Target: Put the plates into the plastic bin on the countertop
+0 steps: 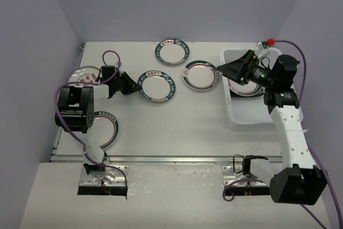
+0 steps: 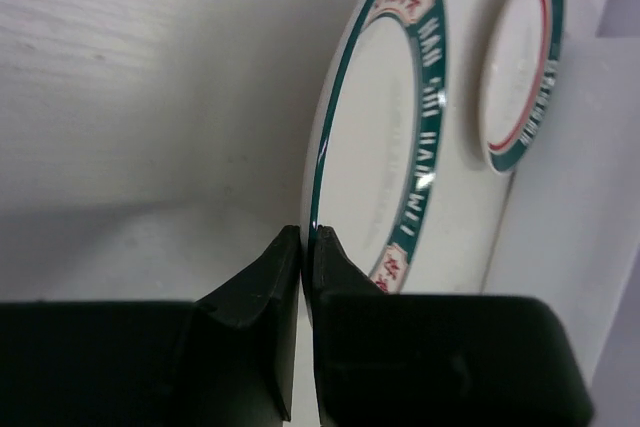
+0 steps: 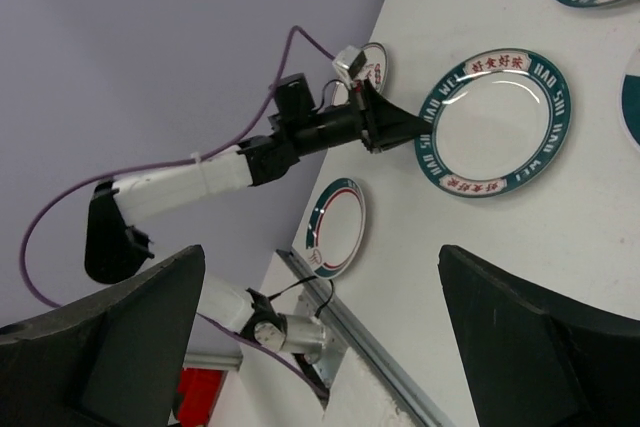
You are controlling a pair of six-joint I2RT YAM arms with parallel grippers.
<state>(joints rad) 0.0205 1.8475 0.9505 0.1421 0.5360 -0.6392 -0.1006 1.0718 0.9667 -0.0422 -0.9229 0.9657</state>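
My left gripper (image 1: 132,86) is shut on the near rim of a round white plate with a teal lettered rim (image 1: 157,86); in the left wrist view the jaws (image 2: 308,237) pinch that rim (image 2: 380,137) edge-on. My right gripper (image 1: 228,68) is open and empty, held above the left part of the white plastic bin (image 1: 244,120). A plate (image 1: 242,89) lies in the bin, partly hidden by the arm. In the right wrist view the open gripper (image 3: 320,337) looks across at the held plate (image 3: 495,122).
More teal-rimmed plates lie on the countertop (image 1: 187,127): one far (image 1: 172,51), one beside the bin (image 1: 201,74), one near-left (image 1: 109,130). A plate with red medallions (image 1: 83,74) sits under my left arm. A metal rail (image 1: 177,159) runs along the near edge.
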